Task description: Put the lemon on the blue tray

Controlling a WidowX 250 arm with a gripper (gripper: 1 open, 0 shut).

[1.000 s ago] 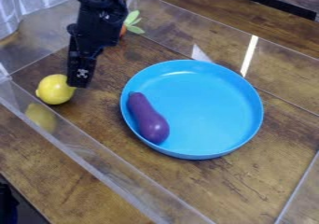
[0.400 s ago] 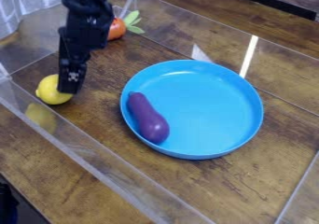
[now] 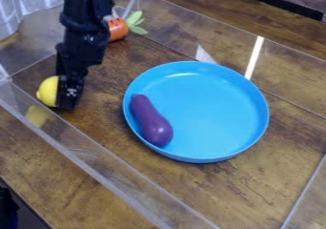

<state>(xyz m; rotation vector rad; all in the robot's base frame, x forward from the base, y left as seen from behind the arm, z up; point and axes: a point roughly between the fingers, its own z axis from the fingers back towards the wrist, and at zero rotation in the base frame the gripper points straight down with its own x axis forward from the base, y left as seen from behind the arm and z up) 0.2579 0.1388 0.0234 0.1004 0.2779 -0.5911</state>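
The lemon (image 3: 46,90) is a small yellow oval on the wooden table at the left, partly covered by my gripper (image 3: 64,93). The black gripper comes down from above with its jaws open around the lemon's right side; whether the fingers touch it I cannot tell. The blue tray (image 3: 235,104) is a large round dish to the right, well apart from the lemon. A purple eggplant (image 3: 152,120) lies inside the tray at its left edge.
An orange carrot (image 3: 117,28) with green leaves lies behind the arm near the table's back left. A clear plastic wall (image 3: 90,161) runs along the front of the work area.
The gripper has moved down and left, from just right of the lemon to low over it, now covering part of it. Lemon, tray and eggplant stayed put.
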